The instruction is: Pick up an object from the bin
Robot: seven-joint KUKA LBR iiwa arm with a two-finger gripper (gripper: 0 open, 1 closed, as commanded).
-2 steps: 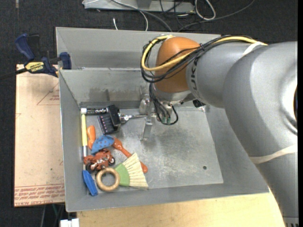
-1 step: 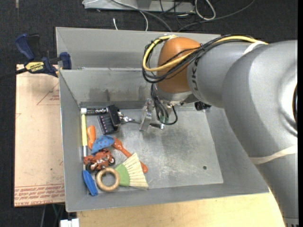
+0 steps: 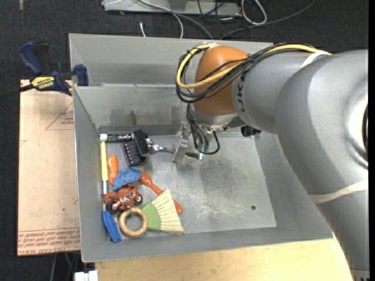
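The fingers hang slightly apart with nothing between them, over the bare floor of the bin. A black ribbed plastic piece with a metal tip lies just to their left. A coloured heap lies further left and forward of them. The arm shows the letters "UK".

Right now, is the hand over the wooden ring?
No, the hand hangs near the back wall of the bin, while the wooden ring lies well apart from it, toward the bin's front left corner.
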